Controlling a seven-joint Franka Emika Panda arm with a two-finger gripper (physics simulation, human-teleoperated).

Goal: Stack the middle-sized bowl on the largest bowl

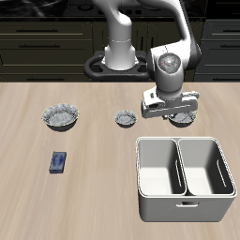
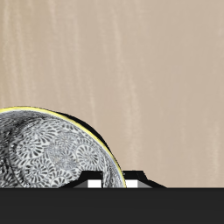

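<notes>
Three fluted grey-white bowls stand on the wooden table (image 1: 28, 202). The largest bowl (image 1: 60, 116) sits well apart from the gripper (image 1: 167, 116), far across the table at about the same depth. The smallest bowl (image 1: 126, 118) stands between them, just beside the gripper. The third, the middle-sized bowl (image 1: 181, 119), lies directly under the gripper and is partly hidden by it in the exterior view — much of its inside and its front wall show below the gripper body.

In the wrist view the middle-sized bowl (image 2: 52, 157) fills the area next to the fingers; its patterned inside and a yellow-edged rim are visible. Two fingertips show at the rim of the bowl. Whether the fingers are spread or closed on the rim cannot be told from either view.

One double-compartment grey bin (image 1: 185, 178) stands nearer the table's front edge than the gripper, close below it in the exterior view. One small blue flat object (image 1: 59, 162) lies well apart — nearer the front edge than the largest bowl. The arm (image 1: 172, 66) reaches down from the base at the table's back.
</notes>
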